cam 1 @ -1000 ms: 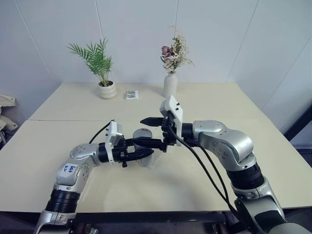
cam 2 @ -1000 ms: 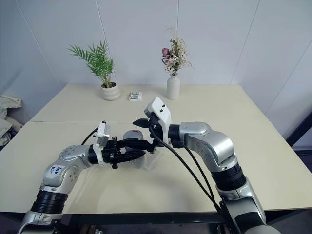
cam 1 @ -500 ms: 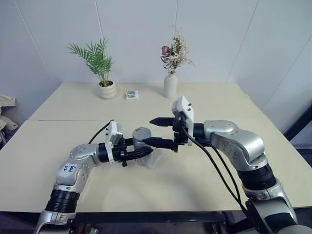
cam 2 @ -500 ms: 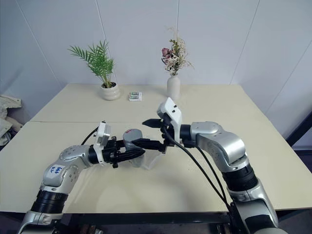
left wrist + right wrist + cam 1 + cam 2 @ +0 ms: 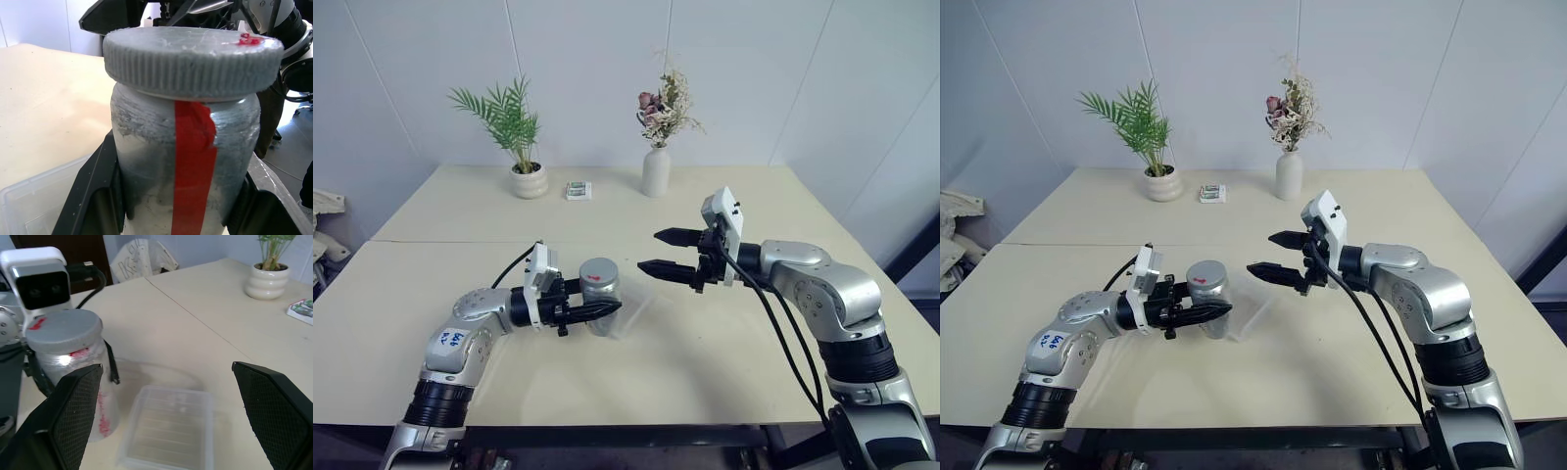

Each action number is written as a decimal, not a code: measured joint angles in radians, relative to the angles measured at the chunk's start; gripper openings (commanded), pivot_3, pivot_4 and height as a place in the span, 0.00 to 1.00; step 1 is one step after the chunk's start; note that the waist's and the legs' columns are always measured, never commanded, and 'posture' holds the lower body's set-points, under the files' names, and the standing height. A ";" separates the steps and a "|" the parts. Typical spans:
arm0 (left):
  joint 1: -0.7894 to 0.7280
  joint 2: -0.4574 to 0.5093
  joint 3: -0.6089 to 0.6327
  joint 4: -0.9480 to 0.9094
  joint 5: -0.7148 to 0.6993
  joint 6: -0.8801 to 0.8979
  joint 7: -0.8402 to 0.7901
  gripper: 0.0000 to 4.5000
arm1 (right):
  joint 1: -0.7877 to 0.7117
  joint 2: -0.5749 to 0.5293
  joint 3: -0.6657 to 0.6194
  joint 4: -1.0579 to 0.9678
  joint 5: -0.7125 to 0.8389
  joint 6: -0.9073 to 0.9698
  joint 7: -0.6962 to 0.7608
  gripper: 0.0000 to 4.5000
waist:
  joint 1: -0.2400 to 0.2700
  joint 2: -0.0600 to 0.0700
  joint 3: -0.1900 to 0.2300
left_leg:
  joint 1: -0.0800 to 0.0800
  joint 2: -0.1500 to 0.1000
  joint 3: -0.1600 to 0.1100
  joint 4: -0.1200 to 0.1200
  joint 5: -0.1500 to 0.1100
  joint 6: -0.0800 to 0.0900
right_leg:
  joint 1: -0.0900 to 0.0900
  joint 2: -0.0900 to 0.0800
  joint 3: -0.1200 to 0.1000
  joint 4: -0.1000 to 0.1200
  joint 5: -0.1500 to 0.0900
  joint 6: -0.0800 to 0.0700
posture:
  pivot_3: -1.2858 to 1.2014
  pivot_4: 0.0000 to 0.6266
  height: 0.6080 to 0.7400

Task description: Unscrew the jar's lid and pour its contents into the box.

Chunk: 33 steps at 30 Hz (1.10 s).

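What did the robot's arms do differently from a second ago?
The right gripper let go of the lid and pulled away to the robot's right, its fingers open and holding nothing. The left gripper stayed shut on the jar, lid on, beside the box.

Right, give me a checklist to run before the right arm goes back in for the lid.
1. Jar held upright in left gripper: ok.
2. Lid on the jar: ok, not yet removed.
3. Right gripper open, wide enough for the lid: ok.
4. Right gripper lined up with the lid: not ok, it sits off to the side, apart from it.
5. Box on the table next to the jar: ok.
6. Contents inside the jar: cannot tell, the wall is cloudy.
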 measured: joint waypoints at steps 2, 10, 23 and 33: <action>0.000 0.000 0.000 0.000 0.000 0.000 0.000 0.45 | -0.001 0.004 -0.012 -0.017 0.022 0.002 0.008 0.99 | 0.000 0.000 0.000 | 0.000 0.000 0.000 0.000 0.000 0.000 | 0.000 0.000 0.000 0.000 0.000 0.000 | 0.52 0.24 1.00; 0.000 0.002 0.000 -0.002 0.000 0.000 -0.001 0.45 | -0.040 0.086 0.032 -0.090 0.074 0.066 -0.021 0.99 | -0.001 0.000 0.000 | 0.000 0.000 0.000 0.000 0.000 0.000 | 0.000 0.000 0.000 0.001 0.000 0.000 | 0.52 0.24 1.00; 0.000 0.003 0.000 -0.003 0.000 0.001 -0.002 0.45 | -0.090 0.141 0.130 -0.067 0.044 0.113 -0.056 0.99 | -0.001 0.000 0.000 | 0.000 0.000 0.000 0.000 0.000 0.000 | 0.000 0.000 0.000 0.000 0.000 0.000 | 0.52 0.24 1.00; 0.000 0.003 0.000 -0.003 0.000 0.002 -0.002 0.45 | -0.099 0.167 0.137 -0.018 0.007 0.108 -0.054 0.99 | -0.002 0.000 0.000 | 0.000 0.000 0.000 0.000 0.000 0.000 | 0.000 0.000 0.000 0.000 0.000 0.000 | 0.52 0.24 1.00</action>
